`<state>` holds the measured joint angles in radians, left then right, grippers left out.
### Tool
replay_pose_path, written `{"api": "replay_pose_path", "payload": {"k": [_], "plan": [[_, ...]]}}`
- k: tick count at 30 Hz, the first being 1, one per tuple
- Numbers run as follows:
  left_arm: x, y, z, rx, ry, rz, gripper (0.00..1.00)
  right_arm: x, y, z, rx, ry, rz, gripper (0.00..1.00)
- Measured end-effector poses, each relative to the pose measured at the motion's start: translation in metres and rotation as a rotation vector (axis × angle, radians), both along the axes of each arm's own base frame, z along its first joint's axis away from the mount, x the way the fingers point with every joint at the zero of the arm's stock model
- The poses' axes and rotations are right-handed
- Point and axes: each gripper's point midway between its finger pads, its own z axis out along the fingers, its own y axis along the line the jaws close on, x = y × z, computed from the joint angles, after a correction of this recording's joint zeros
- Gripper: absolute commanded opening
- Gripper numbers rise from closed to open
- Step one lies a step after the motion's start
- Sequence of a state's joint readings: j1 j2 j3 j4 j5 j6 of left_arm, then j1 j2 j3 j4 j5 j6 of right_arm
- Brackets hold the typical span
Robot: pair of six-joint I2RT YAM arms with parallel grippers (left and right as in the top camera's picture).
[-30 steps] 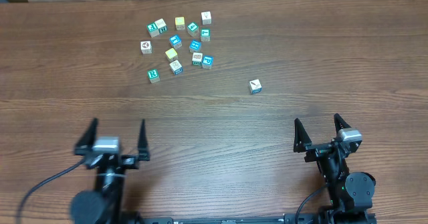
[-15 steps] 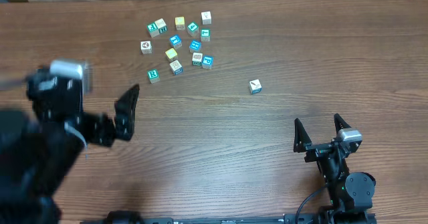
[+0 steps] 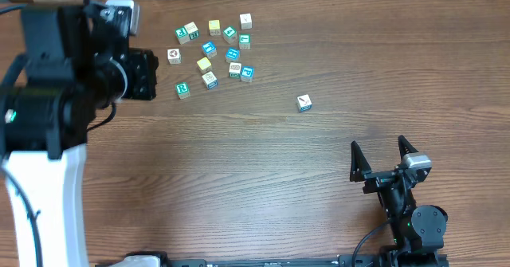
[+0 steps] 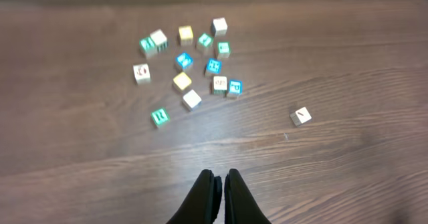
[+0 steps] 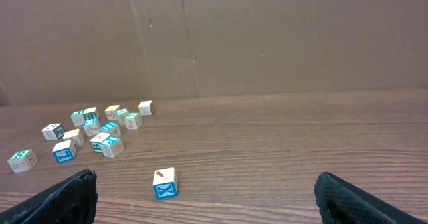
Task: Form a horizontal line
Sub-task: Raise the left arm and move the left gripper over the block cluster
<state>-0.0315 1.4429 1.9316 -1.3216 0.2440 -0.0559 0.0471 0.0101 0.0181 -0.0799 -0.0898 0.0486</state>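
Note:
Small printed wooden cubes lie in a loose cluster (image 3: 213, 52) at the back left of the table. Among them are a whitish cube (image 3: 245, 20) (image 4: 219, 26), a white cube with a dark round picture (image 3: 174, 56) (image 4: 141, 72) and a teal-green cube (image 3: 245, 41) (image 4: 223, 49). A white cube with a diagonal mark (image 3: 304, 102) (image 4: 300, 116) (image 5: 164, 182) lies alone to the right. My left gripper (image 4: 219, 184) is shut and empty, hanging high above bare table in front of the cluster. My right gripper (image 3: 378, 146) (image 5: 214, 200) rests open near the front right.
My raised left arm (image 3: 72, 68) fills the left side of the overhead view and hides the table under it. Pale yellow cubes (image 3: 205, 64) and a cube with a green R (image 3: 183, 89) lie in the cluster. A cardboard wall (image 5: 267, 37) backs the wooden table (image 3: 319, 187).
My left arm has risen from its rest at the front left and swung up toward the back left. Its gripper has gone from open to shut. The right arm and the cubes have not moved.

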Motion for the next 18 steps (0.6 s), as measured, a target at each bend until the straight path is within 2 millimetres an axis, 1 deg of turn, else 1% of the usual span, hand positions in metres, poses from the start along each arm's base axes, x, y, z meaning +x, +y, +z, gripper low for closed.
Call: {"api": "replay_pose_path", "payload": {"k": [1, 2, 3, 5, 6, 7, 8, 9, 12, 13, 14, 15, 16, 17, 18], "plan": [[0.005, 0.0, -0.006, -0.011, 0.029, 0.012, 0.04, 0.0, 0.0, 0.0, 0.0, 0.0, 0.0, 1.0], [0.012, -0.001, -0.01, -0.017, 0.053, 0.02, 0.07, 0.0, 0.0, 0.0, 0.0, 0.0, 0.0, 1.0], [0.019, -0.001, -0.015, -0.024, 0.074, 0.029, 0.14, 0.0, 0.0, 0.0, 0.0, 0.0, 0.001, 1.0], [0.035, -0.002, -0.023, -0.038, 0.112, 0.041, 0.33, 0.0, 0.0, 0.0, 0.0, 0.0, 0.0, 1.0], [0.041, -0.003, -0.027, -0.042, 0.124, 0.045, 0.4, 0.0, 0.0, 0.0, 0.0, 0.0, 0.0, 1.0], [0.049, -0.003, -0.036, -0.051, 0.153, 0.057, 0.45, 0.0, 0.0, 0.0, 0.0, 0.0, 0.0, 1.0], [0.054, -0.004, -0.045, -0.053, 0.177, 0.062, 0.67, 0.0, 0.0, 0.0, 0.0, 0.0, 0.0, 1.0], [0.06, -0.004, -0.055, -0.052, 0.205, 0.065, 0.77, 0.0, 0.0, 0.0, 0.0, 0.0, 0.0, 1.0], [0.078, -0.004, -0.089, -0.053, 0.288, 0.077, 0.78, 0.0, 0.0, 0.0, 0.0, 0.0, 0.0, 1.0], [0.084, -0.004, -0.096, -0.052, 0.3, 0.077, 0.75, 0.0, 0.0, 0.0, 0.0, 0.0, 0.0, 1.0], [0.094, -0.005, -0.103, -0.054, 0.295, 0.078, 0.73, 0.0, 0.0, 0.0, 0.0, 0.0, 0.0, 1.0], [0.103, -0.005, -0.111, -0.057, 0.299, 0.084, 0.74, 0.0, 0.0, 0.0, 0.0, 0.001, 0.0, 1.0], [0.108, -0.005, -0.115, -0.063, 0.299, 0.092, 0.76, 0.0, 0.0, 0.0, 0.0, 0.0, 0.0, 1.0], [0.115, -0.006, -0.124, -0.064, 0.31, 0.096, 0.76, 0.0, 0.0, 0.0, 0.0, 0.0, 0.0, 1.0], [0.122, -0.006, -0.129, -0.066, 0.305, 0.097, 0.75, 0.0, 0.0, 0.0, 0.0, 0.0, 0.0, 1.0]]}}
